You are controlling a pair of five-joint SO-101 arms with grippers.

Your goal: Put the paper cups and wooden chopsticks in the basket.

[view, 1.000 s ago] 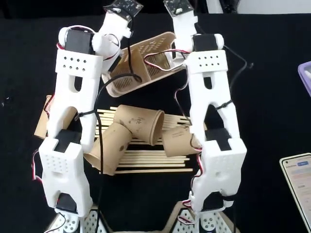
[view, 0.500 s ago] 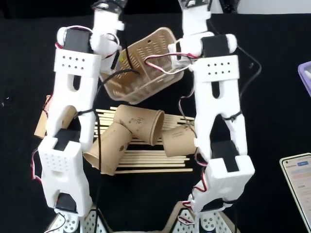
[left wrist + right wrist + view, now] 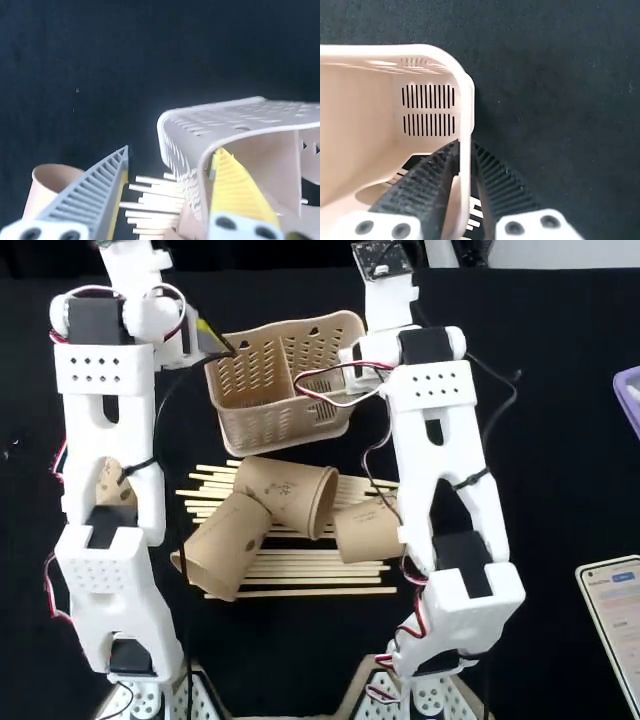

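Right fingers (image 3: 420, 190), black and ridged, clenched on one wall of the slotted beige basket (image 3: 370, 115). Left fingers (image 3: 87, 197) spread, apparently straddling its opposite rim. Beside the basket, brown paper cups (image 3: 285, 495) lie toppled over pale, slender chopsticks (image 3: 300, 590).

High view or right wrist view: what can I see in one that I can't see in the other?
The high view adds the paper cups lying on their sides and a phone. The right wrist view adds the right gripper up close, shut on the basket wall, one finger inside, one outside. Both share the basket, some chopsticks and the black table.
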